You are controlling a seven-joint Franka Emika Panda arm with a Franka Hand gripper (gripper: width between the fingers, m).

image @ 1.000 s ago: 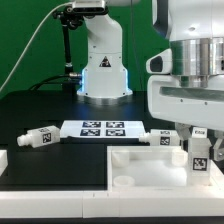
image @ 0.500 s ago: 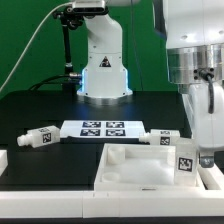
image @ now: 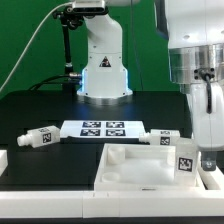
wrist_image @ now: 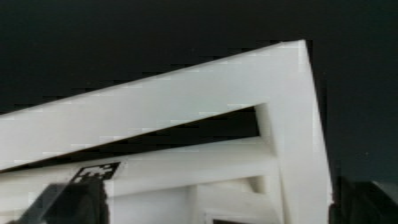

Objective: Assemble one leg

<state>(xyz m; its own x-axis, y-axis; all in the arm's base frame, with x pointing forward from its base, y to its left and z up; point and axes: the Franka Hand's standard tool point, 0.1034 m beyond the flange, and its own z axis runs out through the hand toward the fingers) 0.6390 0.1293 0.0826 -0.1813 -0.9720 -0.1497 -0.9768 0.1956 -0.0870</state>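
The large white tray-shaped part (image: 130, 165) lies at the front, and in the wrist view only its corner shows, at the bottom, inside a white frame. My gripper (image: 205, 158) hangs low over the tray's right end. Its fingers stand wide apart on either side of the tray's corner in the wrist view (wrist_image: 222, 215); it holds nothing. One leg (image: 40, 137) lies on the black table at the exterior view's left. Another leg (image: 160, 137) lies just behind the tray. A tagged white piece (image: 185, 162) stands by my gripper; I cannot tell whether it is a leg.
The marker board (image: 103, 128) lies flat behind the tray, between the two legs. The arm's white base (image: 103, 75) stands at the back. A white part (image: 3, 160) shows at the exterior view's left edge.
Between 1.0 s and 0.5 s ago my gripper turned and the tray shifted toward the exterior view's left. Only my gripper has shifted slightly since.
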